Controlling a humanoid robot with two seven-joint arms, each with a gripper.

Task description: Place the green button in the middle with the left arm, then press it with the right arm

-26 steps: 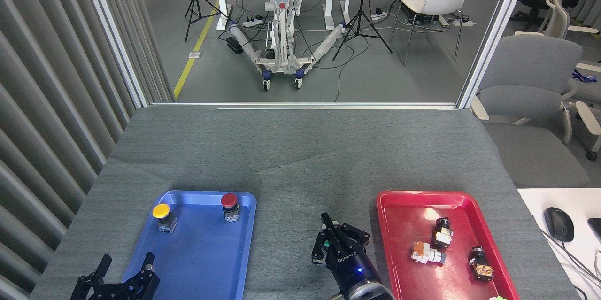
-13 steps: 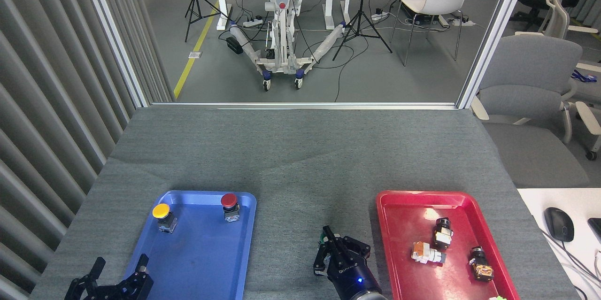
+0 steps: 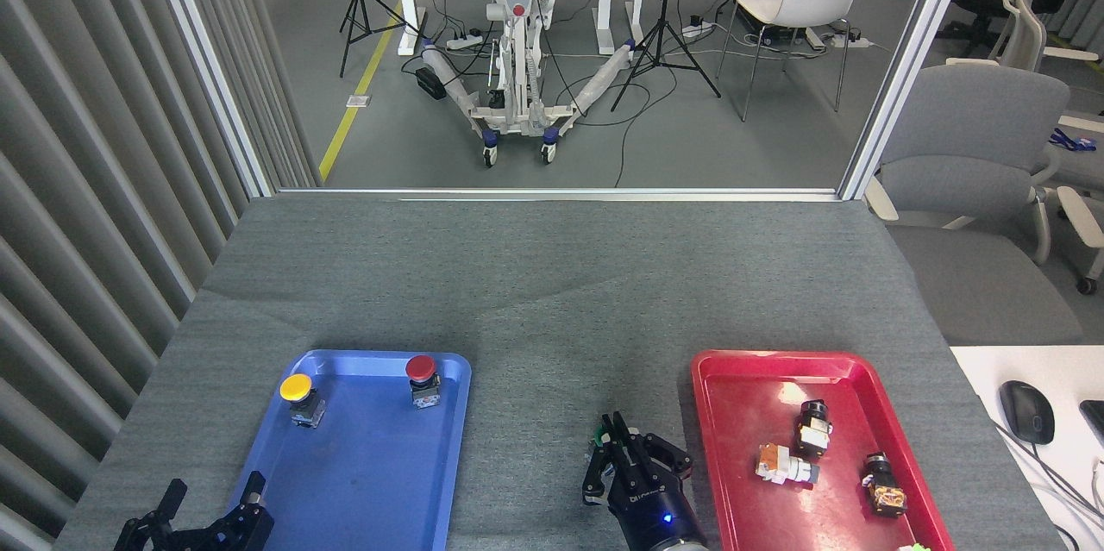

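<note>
Between the blue tray point(image 3: 345, 482) and red tray point(image 3: 733, 465), the green button point(image 3: 599, 449) sits under the clenched right gripper point(image 3: 623, 458), mostly hidden. Off-centre pressure could tip it. Left gripper point(image 3: 207, 510) is released, clear.

A table point(image 3: 552, 275) covered in grey woven cloth is carrying everything here. A blue tray point(image 3: 362, 482) is lying on its near left part, and a red tray point(image 3: 742, 387) is lying on its near right part, well apart from the blue one. Between the two trays a bare stretch of cloth point(image 3: 535, 378) is showing. A green button point(image 3: 599, 453) is sitting on that stretch, nearer the red tray than the blue one, and is mostly hidden, so only a sliver of green is showing. The far half of the table is lying bare, with a faint crease running across the cloth.
</note>
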